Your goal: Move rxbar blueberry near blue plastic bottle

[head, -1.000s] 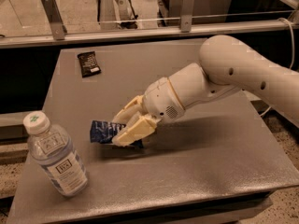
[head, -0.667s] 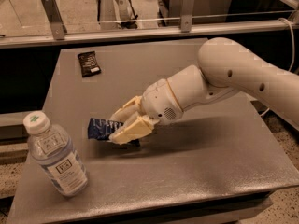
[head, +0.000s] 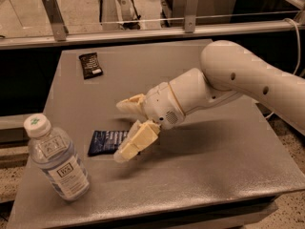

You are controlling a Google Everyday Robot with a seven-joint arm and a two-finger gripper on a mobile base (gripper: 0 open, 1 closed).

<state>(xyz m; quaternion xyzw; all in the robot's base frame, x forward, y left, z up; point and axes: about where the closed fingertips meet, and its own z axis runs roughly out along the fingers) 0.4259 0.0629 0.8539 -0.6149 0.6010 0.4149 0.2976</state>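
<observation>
Hand [head: 121, 130], fingers apart, beside rxbar blueberry [head: 106, 142]

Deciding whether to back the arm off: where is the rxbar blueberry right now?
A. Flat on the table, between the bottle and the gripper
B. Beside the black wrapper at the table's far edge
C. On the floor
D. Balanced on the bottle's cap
A: the rxbar blueberry lies flat on the table between the blue plastic bottle and the open gripper, one end hidden behind the gripper's lower finger.
</observation>
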